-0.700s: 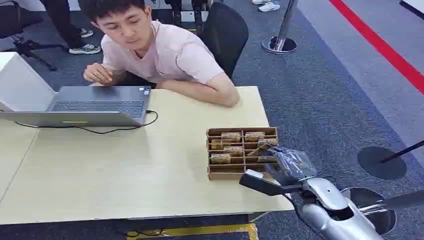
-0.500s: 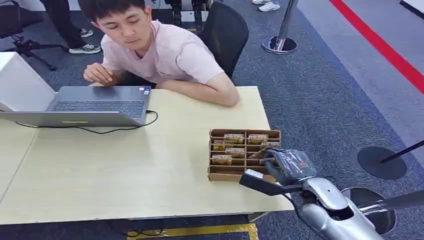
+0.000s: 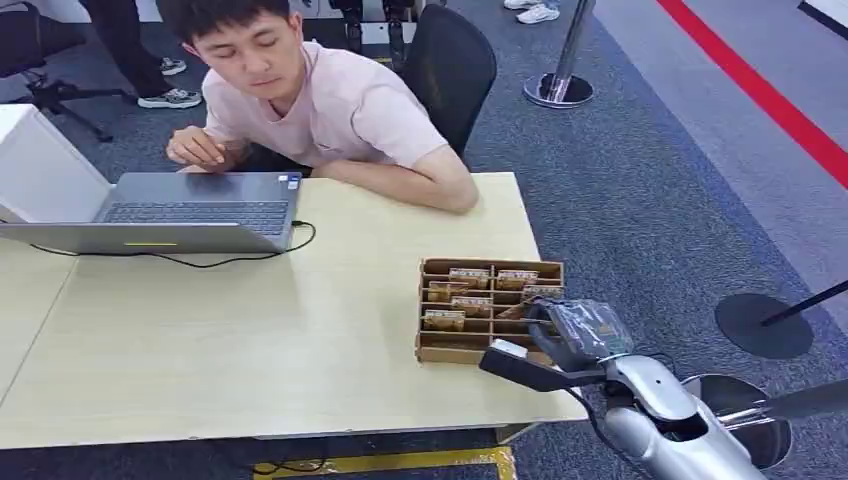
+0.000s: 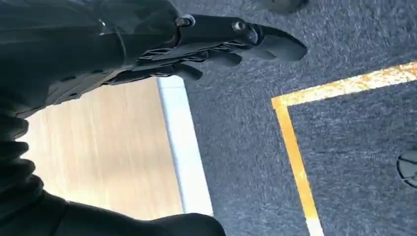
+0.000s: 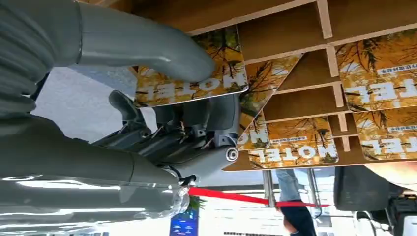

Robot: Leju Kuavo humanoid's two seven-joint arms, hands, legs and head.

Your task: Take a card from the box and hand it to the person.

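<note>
1. Right hand point(image 3: 560, 335), grey and dark at the end of a silver arm, sits at the near right corner of the brown cardboard box with small slots point(image 3: 440, 348) in the head view. Its fingers reach into the box. From up here you cannot tell how tight they are. The box stands on the pale wooden table point(image 3: 250, 340), near the right edge. A person in a pink shirt point(image 3: 340, 105) leans on the far side of the table. An open grey laptop point(image 3: 200, 212) with a black cable point(image 3: 200, 262) lies on the left. The floor is a grey-blue carpet point(image 3: 640, 200) with a red stripe point(image 3: 760, 95).

2. In the left wrist view, the left hand point(image 4: 196, 42) is dark, with its fingers point(image 4: 275, 42) straight and close together, holding nothing. It hangs over the table edge point(image 4: 182, 147) and the carpet, which has a yellow line point(image 4: 295, 157).

3. In the right wrist view, the right hand pinches a yellow leafy card with the word HOTEL point(image 5: 196, 83) between its thick grey thumb point(image 5: 147, 46) and its darker fingers point(image 5: 196, 115). More of these cards point(image 5: 295, 145) lie in the wooden slots of the box.
</note>
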